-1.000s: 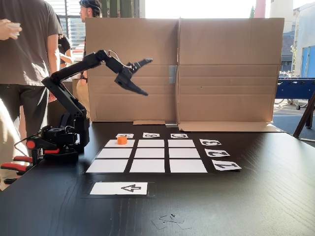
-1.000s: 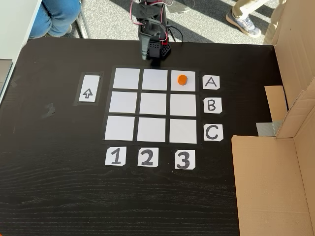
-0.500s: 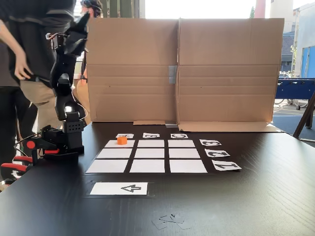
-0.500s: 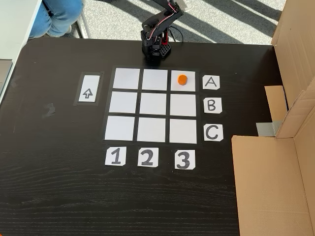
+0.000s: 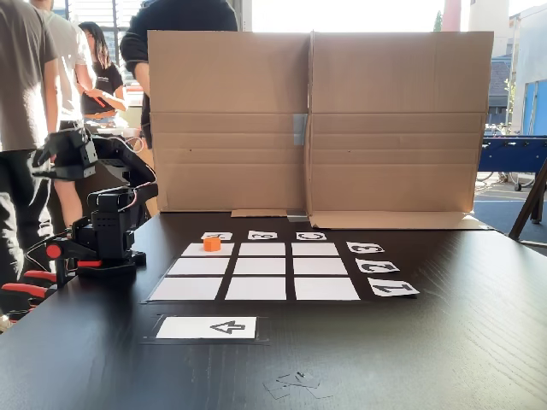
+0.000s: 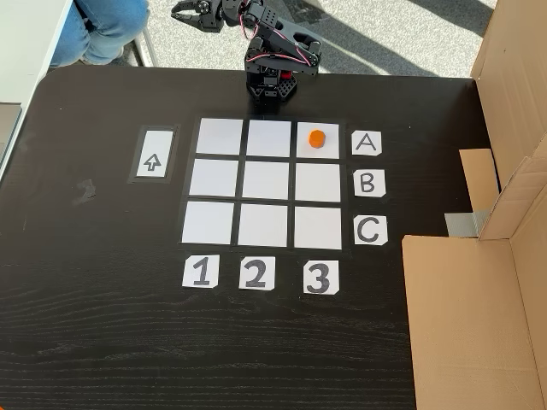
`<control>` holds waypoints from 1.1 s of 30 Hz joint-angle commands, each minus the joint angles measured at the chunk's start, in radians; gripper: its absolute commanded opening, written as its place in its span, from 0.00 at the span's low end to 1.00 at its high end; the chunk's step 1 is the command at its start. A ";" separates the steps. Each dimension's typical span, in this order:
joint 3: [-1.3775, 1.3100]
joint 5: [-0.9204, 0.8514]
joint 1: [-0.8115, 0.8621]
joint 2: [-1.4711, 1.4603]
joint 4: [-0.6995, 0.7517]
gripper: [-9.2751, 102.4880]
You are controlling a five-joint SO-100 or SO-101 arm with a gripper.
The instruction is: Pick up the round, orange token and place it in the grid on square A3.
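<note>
On black table [image 6: 102, 342] | token [image 6: 316, 138] on square A3 [image 6: 328, 128] | gripper [image 6: 190, 12] open, empty

One fixed camera sits low near one edge of the tabletop [image 5: 427, 359], looking level across it toward the cardboard wall [image 5: 316, 120] at the far edge, with the grid [image 5: 256, 272] at middle distance and the arm [image 5: 102, 231] at the left edge. The other fixed camera hangs high above, looking steeply down, the arm [image 6: 273, 64] at the top edge and the cardboard wall [image 6: 479, 316] on the right. Both share the grid [image 6: 265, 182], its letter and number cards, and the arrow card [image 5: 208, 327].
</note>
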 commanded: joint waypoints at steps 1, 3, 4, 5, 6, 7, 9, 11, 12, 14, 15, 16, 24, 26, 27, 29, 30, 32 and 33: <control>0.130 -0.034 0.052 0.052 0.006 0.07; 0.201 -0.049 0.063 0.054 -0.034 0.08; 0.230 -0.060 0.064 0.054 -0.043 0.09; 0.238 -0.063 0.077 0.054 -0.044 0.09; 0.239 -0.063 0.086 0.054 -0.044 0.09; 0.239 -0.061 0.089 0.054 -0.044 0.09; 0.239 -0.061 0.089 0.054 -0.044 0.09; 0.239 -0.063 0.083 0.054 -0.044 0.09; 0.239 -0.063 0.078 0.054 -0.043 0.09; 0.239 -0.063 0.069 0.052 -0.044 0.08; 0.239 -0.063 0.069 0.052 -0.044 0.08; 0.239 -0.061 0.072 0.052 -0.044 0.08; 0.239 -0.060 0.081 0.052 -0.046 0.08; 0.239 -0.060 0.081 0.052 -0.046 0.08; 0.239 -0.060 0.081 0.052 -0.046 0.08; 0.239 -0.060 0.081 0.052 -0.046 0.08; 0.239 -0.060 0.080 0.052 -0.046 0.08; 0.239 -0.060 0.080 0.052 -0.046 0.08; 0.239 -0.060 0.080 0.052 -0.046 0.08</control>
